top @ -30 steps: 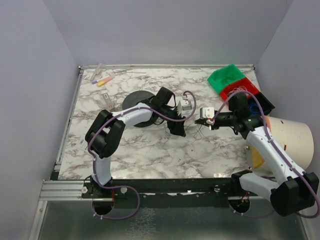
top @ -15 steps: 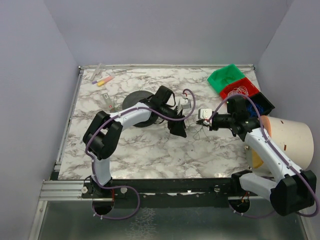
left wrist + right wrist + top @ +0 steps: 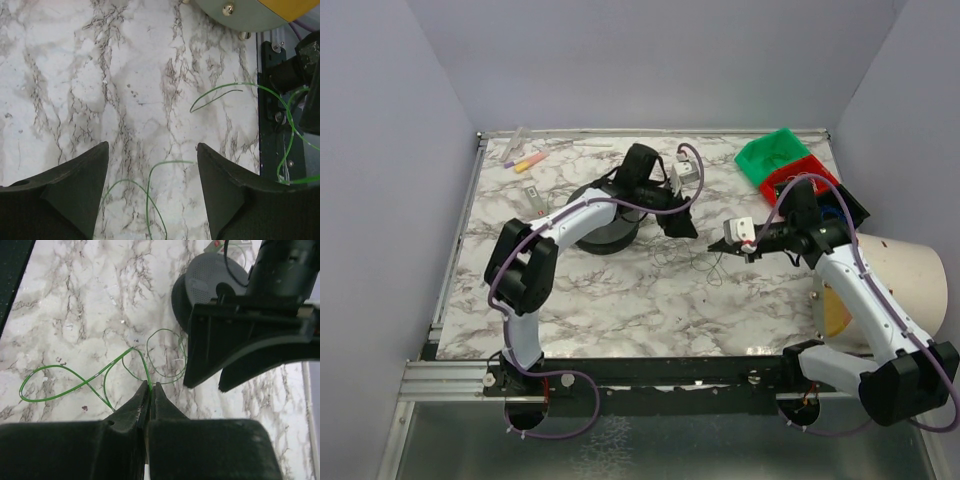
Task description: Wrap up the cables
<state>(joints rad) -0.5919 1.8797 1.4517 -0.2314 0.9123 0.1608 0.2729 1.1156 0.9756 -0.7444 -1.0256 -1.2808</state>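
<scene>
The right gripper (image 3: pixel 717 243) is clenched tight on the cable (image 3: pixel 75 385) - its wrist view shows the 2 fingertips (image 3: pixel 142 395) pressed together with the thin green strand running straight up out of the pinch. From there the cable spreads over the marble table (image 3: pixel 620 300) in loose curls: a flat figure-eight loop to the left of the fingertips and 1 rounder loop just beyond them, close to the other arm's fingers.

The left gripper (image 3: pixel 678 222) is released, its 2 black fingers (image 3: pixel 75 190) held wide apart above the table with nothing between them but bare marble and a strand of cable (image 3: pixel 149 200) lying on the surface below. Another arc of the same green wire curves further out in that view, and more of it loops off at the right edge. Whether the fingers touch the strand cannot be told.

From above, the cable (image 3: pixel 716 265) shows only as faint thin lines on the table between the 2 grippers, near the middle of the top. The left arm reaches over a round black spool (image 3: pixel 605 228). At the far right corner sit a green bin (image 3: pixel 775 152) and a red bin (image 3: pixel 798 178), with a white bucket (image 3: pixel 905 280) beside the right arm. A few pens (image 3: pixel 525 160) lie at the far left corner.
</scene>
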